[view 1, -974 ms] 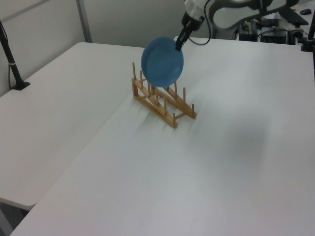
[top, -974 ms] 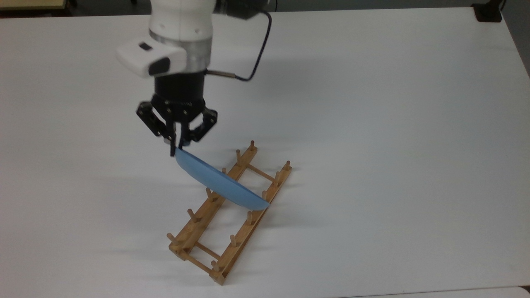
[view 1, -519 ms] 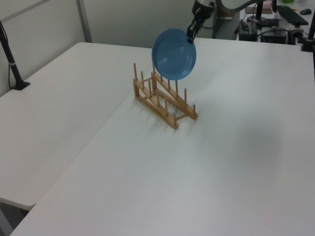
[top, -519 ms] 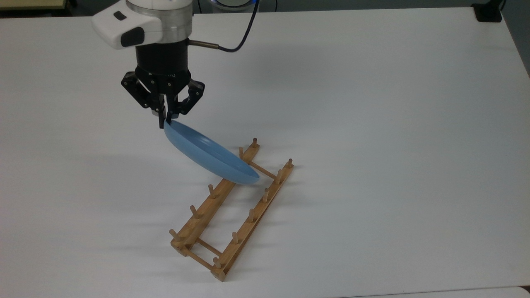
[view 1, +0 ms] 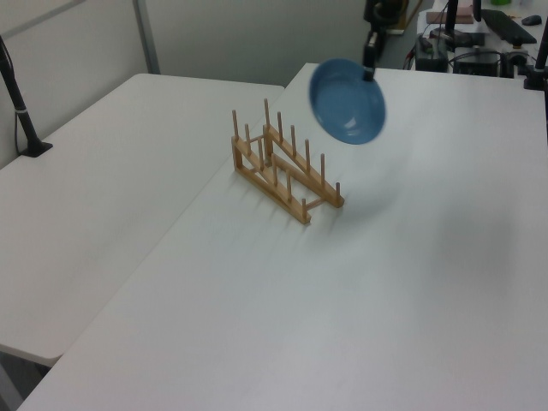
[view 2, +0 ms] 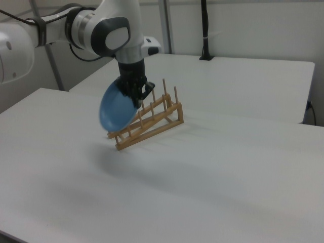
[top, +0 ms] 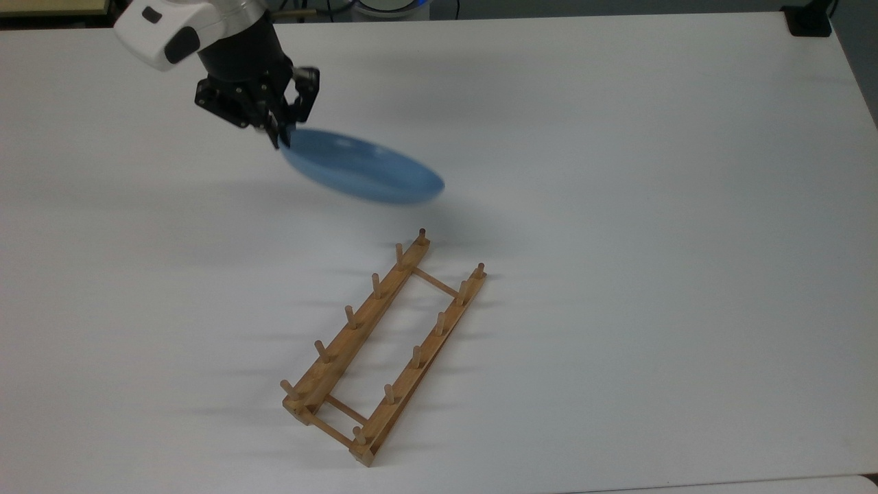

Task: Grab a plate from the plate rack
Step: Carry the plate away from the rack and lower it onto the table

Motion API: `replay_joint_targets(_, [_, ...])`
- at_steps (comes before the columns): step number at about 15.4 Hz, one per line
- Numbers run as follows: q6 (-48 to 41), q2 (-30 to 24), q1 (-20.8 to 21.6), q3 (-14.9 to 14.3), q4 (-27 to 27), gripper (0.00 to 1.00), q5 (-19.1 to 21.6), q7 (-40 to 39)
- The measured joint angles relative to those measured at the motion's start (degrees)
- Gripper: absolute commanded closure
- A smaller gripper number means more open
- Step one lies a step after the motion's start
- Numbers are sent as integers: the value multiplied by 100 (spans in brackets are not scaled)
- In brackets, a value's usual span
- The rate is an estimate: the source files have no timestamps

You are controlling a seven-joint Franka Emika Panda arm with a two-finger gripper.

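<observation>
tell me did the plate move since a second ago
Yes. In the top view the plate, held at its rim by the gripper, has gone up-frame, clear of the plate rack, which stayed put.

The white table [top: 617, 206] was looked down on steeply from high up by the top view. It was viewed obliquely from farther off in the left view and the right view, from opposite ends. The plate rack [top: 384, 350] [view 1: 282, 171] [view 2: 147, 124] was shared by all three.
</observation>
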Motion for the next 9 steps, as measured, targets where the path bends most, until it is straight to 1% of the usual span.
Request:
replay_joint_targets(2, [-519,-3,-53,0,-95,100,26,-621])
replay_joint_targets(6, [-944,49,-50,4,-597,100,26,-1607])
replay_joint_targets(9, [-1107,244,-40,6,-805,100,7,-1979])
